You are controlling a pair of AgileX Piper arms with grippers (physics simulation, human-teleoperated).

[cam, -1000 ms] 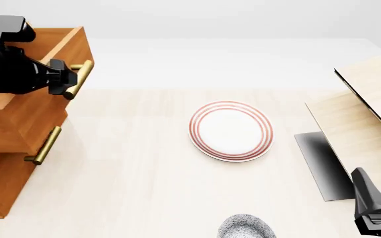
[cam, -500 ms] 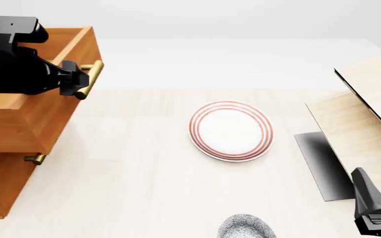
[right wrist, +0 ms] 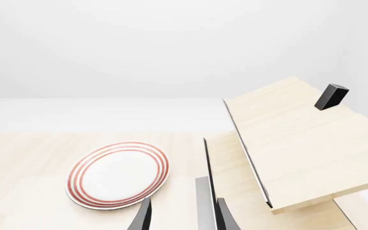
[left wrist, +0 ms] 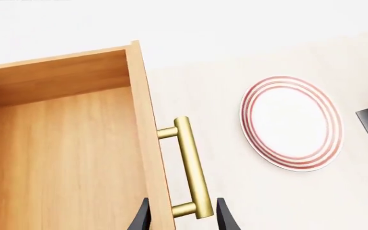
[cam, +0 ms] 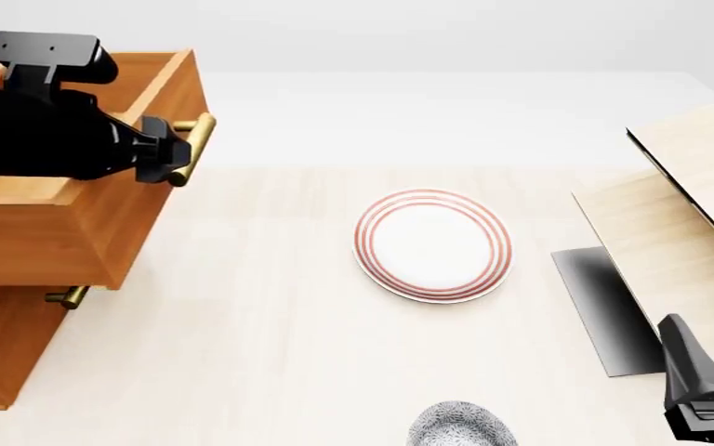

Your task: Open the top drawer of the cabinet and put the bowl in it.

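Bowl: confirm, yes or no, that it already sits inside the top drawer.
No: the front view shows the bowl on the table at the near edge, far from the open top drawer.

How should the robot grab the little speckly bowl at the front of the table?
Probably by its rim, coming straight down from above. The bowl sits upright on the table with open space around it, and only its far part shows. The right gripper is nearest, so one finger inside and one outside the wall looks best.

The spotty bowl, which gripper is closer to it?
Right. The right gripper sits just beside the bowl at the table's near edge; the left gripper is far off, at the top drawer's handle.
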